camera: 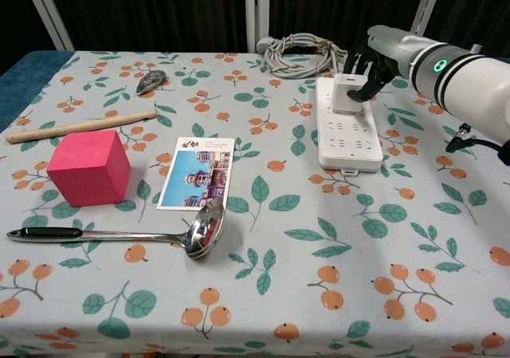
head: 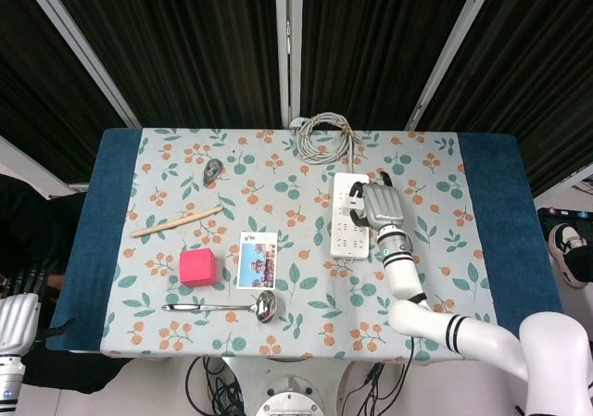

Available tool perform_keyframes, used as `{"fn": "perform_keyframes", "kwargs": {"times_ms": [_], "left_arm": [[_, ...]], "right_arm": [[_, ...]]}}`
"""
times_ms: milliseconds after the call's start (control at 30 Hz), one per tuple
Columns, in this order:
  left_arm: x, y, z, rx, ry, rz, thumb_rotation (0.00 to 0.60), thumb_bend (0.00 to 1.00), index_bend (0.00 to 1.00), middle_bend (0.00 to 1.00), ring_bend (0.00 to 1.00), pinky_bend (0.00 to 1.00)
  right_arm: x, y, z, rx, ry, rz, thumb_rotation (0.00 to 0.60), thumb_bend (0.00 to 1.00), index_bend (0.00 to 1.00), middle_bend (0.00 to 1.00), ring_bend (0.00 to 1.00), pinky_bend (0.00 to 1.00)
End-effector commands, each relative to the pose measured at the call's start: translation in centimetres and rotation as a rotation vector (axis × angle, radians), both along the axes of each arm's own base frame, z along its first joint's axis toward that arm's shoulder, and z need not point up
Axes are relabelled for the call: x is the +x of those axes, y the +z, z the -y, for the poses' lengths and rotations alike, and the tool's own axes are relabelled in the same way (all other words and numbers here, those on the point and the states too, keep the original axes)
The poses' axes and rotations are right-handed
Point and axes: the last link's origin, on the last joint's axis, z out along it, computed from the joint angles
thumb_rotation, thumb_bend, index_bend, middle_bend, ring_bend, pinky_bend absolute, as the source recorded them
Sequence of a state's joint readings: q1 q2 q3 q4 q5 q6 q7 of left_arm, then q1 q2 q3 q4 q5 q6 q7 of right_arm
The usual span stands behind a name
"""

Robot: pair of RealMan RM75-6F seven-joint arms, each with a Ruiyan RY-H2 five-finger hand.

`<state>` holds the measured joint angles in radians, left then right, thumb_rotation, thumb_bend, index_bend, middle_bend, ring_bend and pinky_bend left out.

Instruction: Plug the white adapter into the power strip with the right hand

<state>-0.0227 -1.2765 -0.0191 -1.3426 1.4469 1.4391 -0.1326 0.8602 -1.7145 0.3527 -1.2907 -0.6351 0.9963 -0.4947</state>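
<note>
Tabletop [camera: 263,294]: wide surface under a leaf-and-orange-berry printed cloth, filling the chest view; blue border shows at the far left and right of the head view.
Right robot hand [camera: 368,64]: grey hand with dark fingers on a white arm entering from the upper right of the chest view; clamped on the adapter from the right side.
Power strip [camera: 347,139]: long white plastic multi-socket strip, right of centre, lying flat, lengthwise away from the camera.
Pink cube [camera: 88,167]: solid block at the left.
Adapter [camera: 345,94]: small white boxy plug, upright on the far end of the strip, apparently touching its top face.
Left robot hand [head: 14,319]: lower left corner of the head view, off the tabletop; holds nothing I can see, but its pose is unclear.
Risk: pins may sit off the slots, so pressing down could tilt the adapter or shove the light strip across the cloth; a loosening grip could let it topple.
Hidden: pins and socket holes beneath the adapter are covered, so seating depth cannot be judged; the fingers mask its far side.
</note>
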Motion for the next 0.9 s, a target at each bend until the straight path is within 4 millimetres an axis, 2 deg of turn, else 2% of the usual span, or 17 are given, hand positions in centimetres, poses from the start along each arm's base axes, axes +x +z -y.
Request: {"fn": "perform_keyframes", "kwargs": {"times_ms": [33, 767, 900], "left_arm": [[-0.1, 0.0, 0.0, 0.001, 0.003, 0.0, 0.6, 0.06, 0.06, 0.0, 0.0, 0.0], [-0.1, -0.1, -0.1, -0.004, 0.005, 0.002, 0.6, 0.06, 0.06, 0.0, 0.0, 0.0], [-0.1, -0.1, -0.1, -0.002, 0.005, 0.002, 0.6, 0.06, 0.06, 0.0, 0.0, 0.0]], "right_arm": [[0.0, -0.4, 0.2, 0.002, 0.0, 0.004, 0.6, 0.54, 0.83, 0.67, 0.39, 0.0], [-1.5, -1.0, 0.0, -0.004, -0.012, -0.006, 0.6, 0.55, 0.85, 0.67, 0.39, 0.0], [-1.5, -0.6, -0.1, -0.007, -0.003, 0.008, 0.6, 0.55, 0.8, 0.66, 0.38, 0.0]]}}
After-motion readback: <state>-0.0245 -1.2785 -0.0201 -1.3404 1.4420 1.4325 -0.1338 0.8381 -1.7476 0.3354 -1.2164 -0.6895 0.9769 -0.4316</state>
